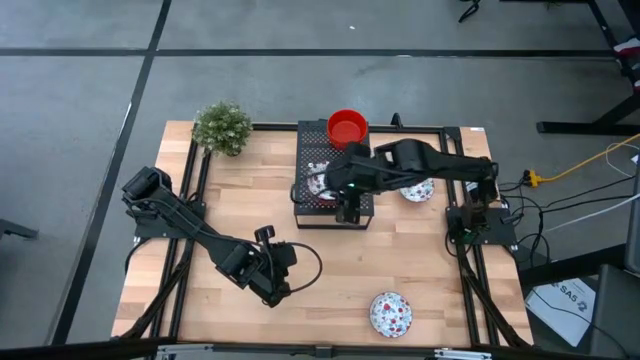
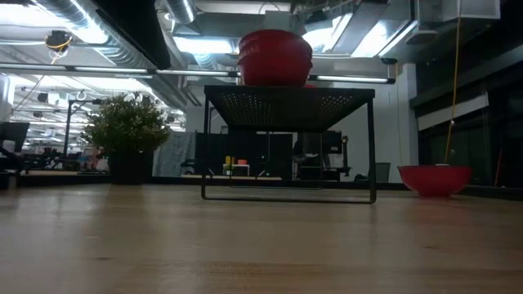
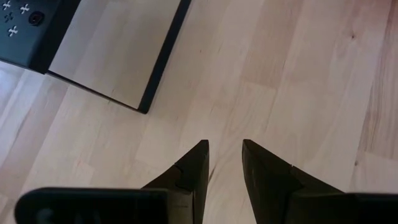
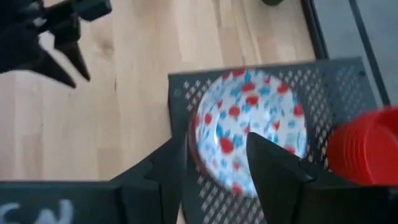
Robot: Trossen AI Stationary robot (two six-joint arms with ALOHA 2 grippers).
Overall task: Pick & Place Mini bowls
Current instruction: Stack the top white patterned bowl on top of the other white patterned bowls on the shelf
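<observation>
A white floral-speckled mini bowl (image 4: 249, 134) sits upright on the black perforated box (image 1: 333, 190). It also shows in the high view as the floral bowl (image 1: 318, 181). My right gripper (image 4: 217, 162) is open right above it, one finger outside its near rim and one over its inside. A stack of red bowls (image 1: 347, 127) stands on the box's far end. Another floral bowl (image 1: 417, 191) lies on the table right of the box, half under the right arm. A third floral bowl (image 1: 390, 313) rests near the table's near edge. My left gripper (image 3: 225, 163) is open over bare wood. My right gripper comes down from above over the floral bowl's near rim (image 4: 194, 140), one finger (image 4: 168, 171) outside it and the other finger (image 4: 273, 165) over the inside. Whether either finger touches the bowl, I cannot tell. The bowl stands upright on the box.
A small green plant (image 1: 222, 127) stands at the table's far left corner. In the low view the box (image 2: 288, 106) stands raised on thin legs, red bowls (image 2: 274, 57) on top and a bowl (image 2: 434, 180) on the table to its right. Bare wood lies between both arms.
</observation>
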